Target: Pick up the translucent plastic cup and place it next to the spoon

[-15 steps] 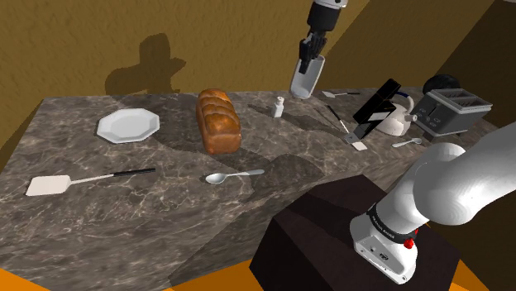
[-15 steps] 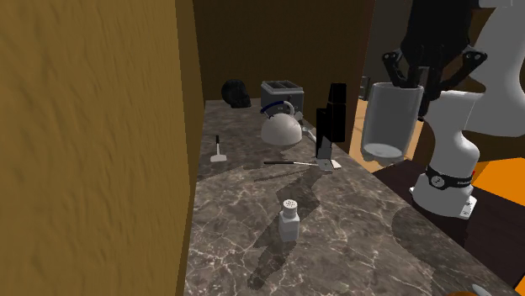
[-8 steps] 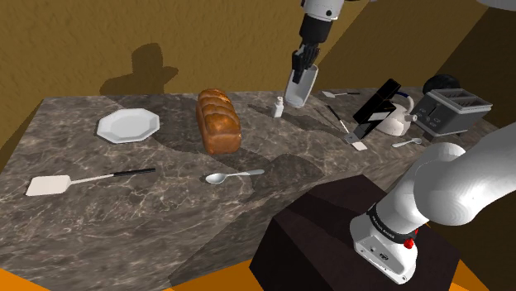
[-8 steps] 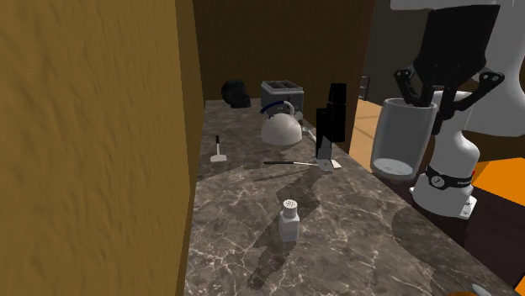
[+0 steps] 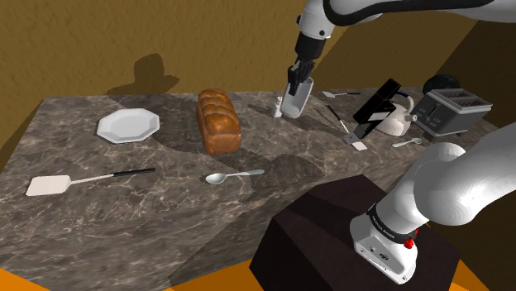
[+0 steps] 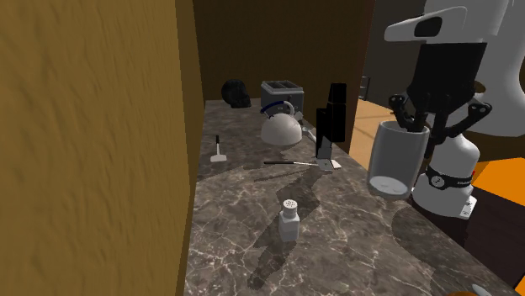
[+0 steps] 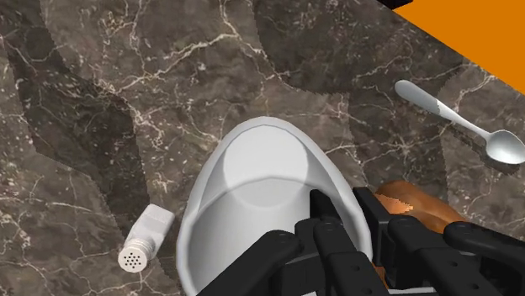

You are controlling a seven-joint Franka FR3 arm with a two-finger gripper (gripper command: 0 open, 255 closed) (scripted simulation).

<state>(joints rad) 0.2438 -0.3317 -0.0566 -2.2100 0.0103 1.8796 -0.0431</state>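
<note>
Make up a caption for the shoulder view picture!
Black gripper holds a pale cup above the marbled counter, beyond bread and spoon.

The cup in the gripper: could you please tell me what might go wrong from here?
1. The gripper pinches the cup by its rim only, and the cup hangs tilted; it might slip in a quick move.
2. The shaker stands below, to one side of the cup; dipping early could topple it.
3. The bread loaf lies near the way to the spoon; a low carry might clip it.
</note>
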